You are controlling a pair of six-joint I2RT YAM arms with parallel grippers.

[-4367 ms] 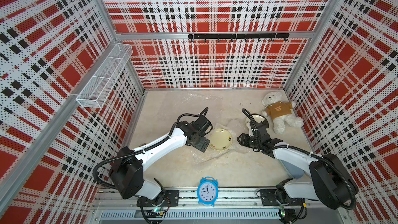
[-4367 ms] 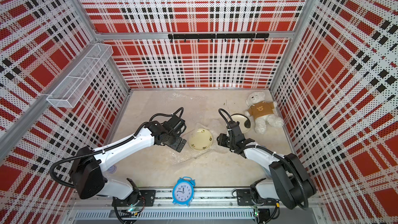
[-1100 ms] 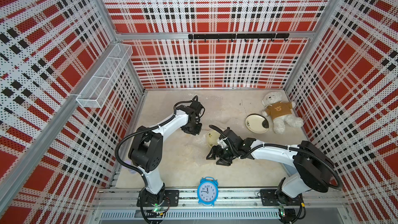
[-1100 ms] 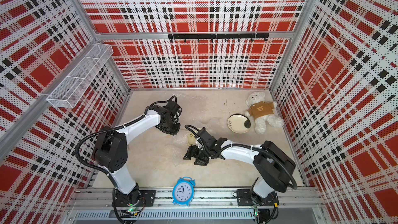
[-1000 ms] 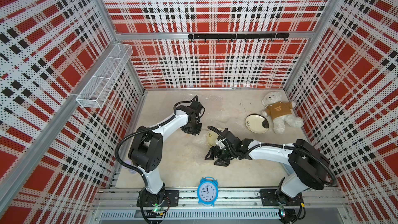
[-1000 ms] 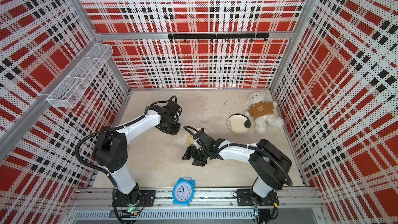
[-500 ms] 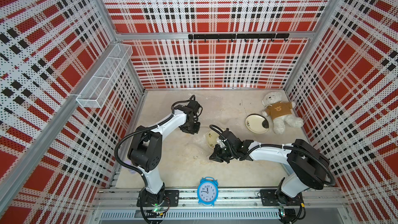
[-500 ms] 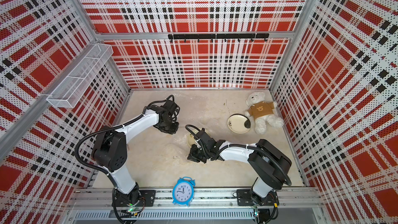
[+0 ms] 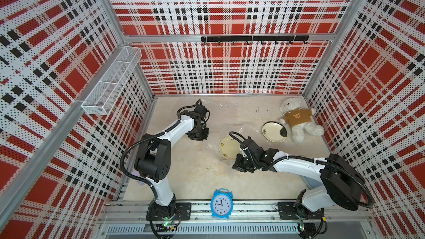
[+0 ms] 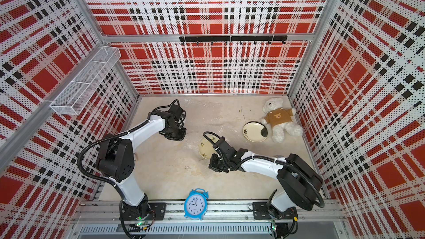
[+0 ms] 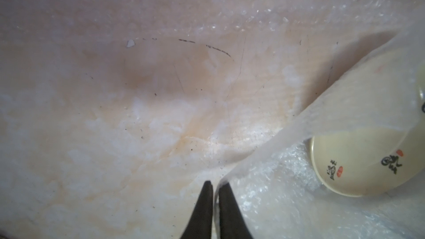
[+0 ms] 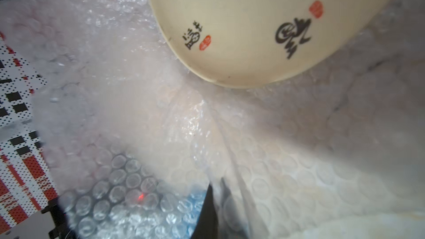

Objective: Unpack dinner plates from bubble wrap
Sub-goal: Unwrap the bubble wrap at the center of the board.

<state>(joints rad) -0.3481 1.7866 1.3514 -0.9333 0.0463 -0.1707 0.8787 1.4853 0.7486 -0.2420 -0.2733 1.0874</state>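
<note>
left gripper, top views: my left gripper [image 9: 198,136] [image 10: 176,136] is a little above the desk [image 9: 184,175] toward the back left, at the far edge of the bubble wrap [image 9: 212,140] [image 10: 192,142]; from up here i cannot tell how its jaws stand.
right gripper, top views: my right gripper [image 9: 241,167] [image 10: 217,166] is low near the middle, just in front of the cream plate [image 9: 226,150] [image 10: 204,151].
cream plate, top views: it lies on the bubble wrap between my two grippers, one side hidden by my right arm.
second plate, top views: in both top views the second plate [image 9: 273,132] [image 10: 254,132] sits unwrapped on the desk, just beside the teddy bear [image 9: 296,118] [image 10: 279,117].
alarm clock, top views: the alarm clock [image 9: 221,203] [image 10: 195,204] stands at the front edge, well apart from both plates.
left wrist: left gripper [image 11: 216,183] is narrow, its fingers [image 11: 204,203] almost together with a thin edge of bubble wrap [image 11: 276,198] pinched between them; the sheet rises toward the cream plate [image 11: 358,164] and one fold covers part of it.
right wrist: right gripper [image 12: 217,194] is clamped on a gathered fold of bubble wrap [image 12: 287,157]; creases fan from the pinch toward the cream plate [image 12: 241,19], which rests on the wrap.
</note>
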